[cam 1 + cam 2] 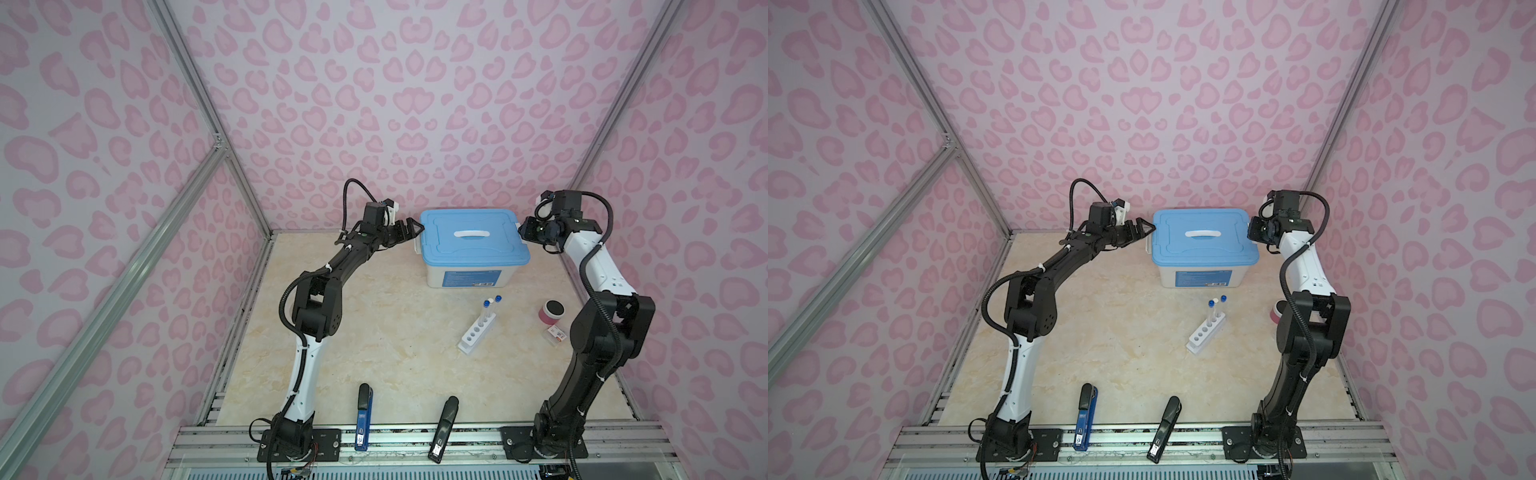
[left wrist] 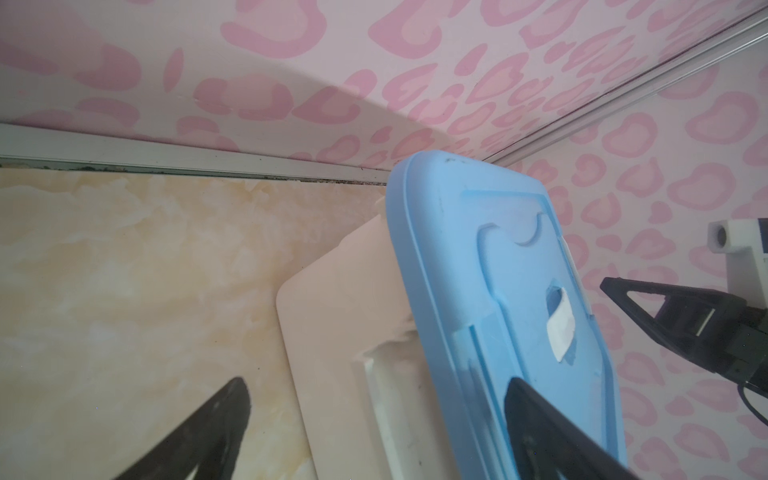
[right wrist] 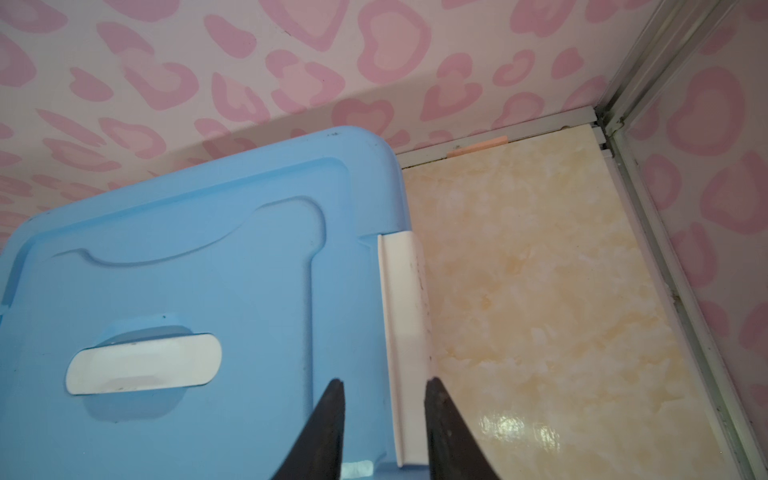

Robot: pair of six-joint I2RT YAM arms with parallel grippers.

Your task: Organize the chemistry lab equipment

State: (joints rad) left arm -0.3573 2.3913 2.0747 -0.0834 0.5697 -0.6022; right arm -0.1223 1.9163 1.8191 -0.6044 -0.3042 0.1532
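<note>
Surface: glossy beige marbled tabletop. Room: walls on three sides, pale pink w/ darker pink blotch print. Aluminium frame rails run up the corners. A slotted metal rail along the front edge carries both arm bases.

In the way: white bin w/ blue lid stands at the back, directly btwn the two grippers. Lid is on, white handle flat on top.

The left gripper sits at the lid edge on its side, jaws spread wide. In the left wrist view one finger lies over the lid top and the other drops beside the bin wall; nothing pinched.

The right gripper is at the opposite lid edge, jaws part-spread. The white latch lines up in the gap, w/ blue lid showing btwn one finger and the latch. Contact can't be told.

Task gear: white holed rack is well apart from both grippers, on the base side of the bin, nearer the right gripper. Three test tubes stand upright in the rack end closest to the bin: two blue caps, one white.

Other bits: pink jar w/ black top and small clear packet w/ red label sit just beside the right arm's elbow. Blue stapler-like tool and black stapler-like tool lie at the front edge, half on the rail, farthest from both grippers.
</note>
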